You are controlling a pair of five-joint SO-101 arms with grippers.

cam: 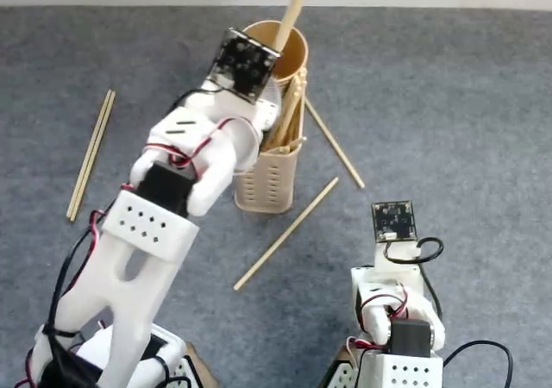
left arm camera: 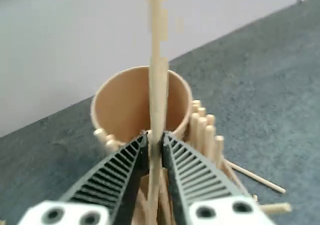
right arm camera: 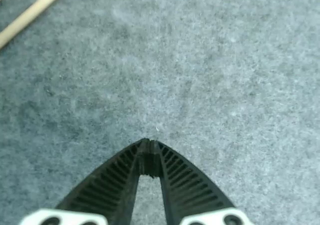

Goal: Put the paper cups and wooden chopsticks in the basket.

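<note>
Grey, felt-like cloth covered the table. Near its middle stood the beige slotted basket, with a paper cup upright at its far end and a bundle of chopsticks leaning beside the cup. The left arm stretched over the basket. In its wrist view the left gripper was clenched on a held pair of chopsticks, which stood nearly upright over the mouth of the cup and rose past the cup's rim in the high view. Three lots of chopsticks lay loose on the cloth: a pair well to one side of the basket, one slanted stick just in front of it, and another stick angled away from its other side. The right arm sat low near the table's near edge, apart from the basket. The right gripper hung above bare cloth with its jaws pressed together on nothing, and the end of a loose stick lay farther off.
</note>
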